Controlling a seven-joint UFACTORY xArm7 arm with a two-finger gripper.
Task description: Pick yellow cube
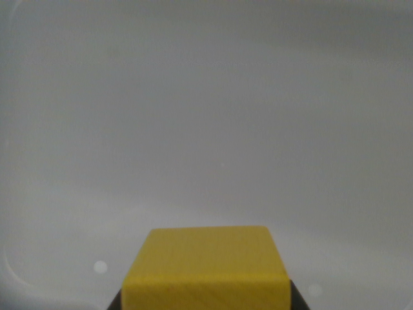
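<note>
At the wrist view's bottom centre, the yellow cube (208, 268) is sitting between dark claw (205, 302) tips, apparently pinched; contact is looking shallow, so slipping is risking a drop onto the desk (206, 116).

Place cannot be told: only a plain grey-white surface (206, 116) shows

cube (206, 265) at wrist view's bottom centre, between 2 gripper fingers (116, 302), surface (206, 116) behind

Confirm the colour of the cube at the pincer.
Yellow: the cube shows plainly at the bottom of the wrist view.
</note>
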